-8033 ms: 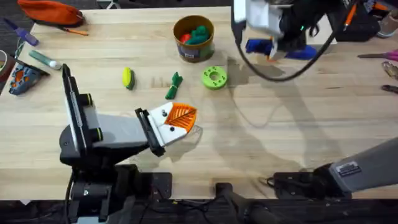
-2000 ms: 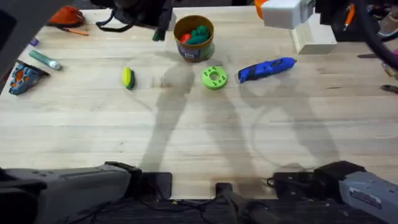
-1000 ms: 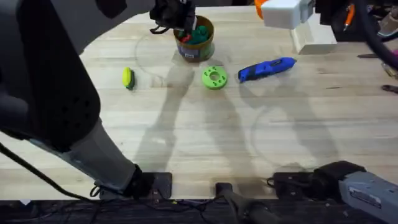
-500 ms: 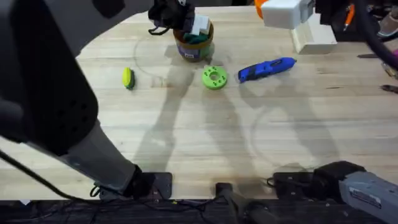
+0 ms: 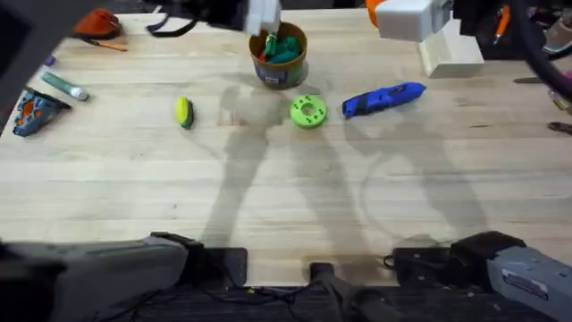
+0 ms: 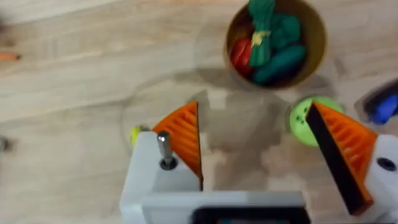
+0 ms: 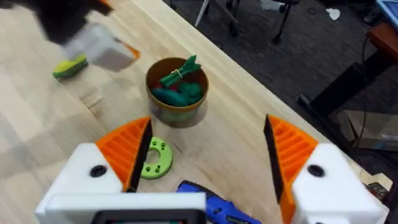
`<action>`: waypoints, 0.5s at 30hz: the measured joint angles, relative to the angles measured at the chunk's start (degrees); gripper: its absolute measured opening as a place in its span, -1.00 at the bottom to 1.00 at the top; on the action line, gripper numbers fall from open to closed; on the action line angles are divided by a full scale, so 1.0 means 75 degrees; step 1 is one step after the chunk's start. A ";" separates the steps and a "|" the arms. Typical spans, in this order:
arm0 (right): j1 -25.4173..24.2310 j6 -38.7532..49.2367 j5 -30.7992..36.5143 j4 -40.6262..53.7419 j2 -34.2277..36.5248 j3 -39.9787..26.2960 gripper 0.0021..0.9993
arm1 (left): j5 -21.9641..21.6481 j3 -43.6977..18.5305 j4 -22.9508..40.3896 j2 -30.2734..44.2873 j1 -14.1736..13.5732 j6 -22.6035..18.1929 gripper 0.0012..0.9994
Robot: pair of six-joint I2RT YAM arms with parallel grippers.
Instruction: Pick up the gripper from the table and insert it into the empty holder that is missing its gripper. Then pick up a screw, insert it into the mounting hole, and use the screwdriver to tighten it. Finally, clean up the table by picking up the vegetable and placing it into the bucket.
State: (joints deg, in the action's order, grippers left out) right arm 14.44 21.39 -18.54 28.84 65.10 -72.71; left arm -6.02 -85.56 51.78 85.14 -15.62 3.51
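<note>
Right under the left claw [image 6: 255,155], which is spread wide and empty, sits the bucket [image 6: 277,38] stuffed with veggies [image 6: 268,43]. Right claw [image 7: 205,163] gapes wide too, screwdriver [image 5: 382,98] just below it.

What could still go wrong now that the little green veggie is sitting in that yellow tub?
Two things, as guesses. The bucket is heaped: a green vegetable pokes above its rim, so a nudge might tip it out. The left gripper hangs open just above the bucket, so a careless retreat could knock it. Also, a yellow-green vegetable lies on the table, so cleanup may be unfinished.
</note>
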 joint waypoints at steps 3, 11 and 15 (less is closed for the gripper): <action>0.0002 0.0000 -0.0001 0.0000 0.0000 0.0000 0.98 | -0.0256 0.0000 0.0802 -0.0426 0.0000 0.0019 0.97; 0.0001 0.0000 -0.0001 0.0000 0.0000 0.0000 0.98 | -0.0746 0.0174 0.2268 -0.1428 0.0412 0.0553 0.97; 0.0002 0.0000 0.0000 0.0000 0.0000 0.0000 0.98 | -0.0821 0.0873 0.2339 -0.1880 0.0829 0.0727 0.97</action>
State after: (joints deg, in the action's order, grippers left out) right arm 14.46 21.39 -18.54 28.84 65.10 -72.71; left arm -12.18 -79.01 69.33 71.04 -9.40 8.96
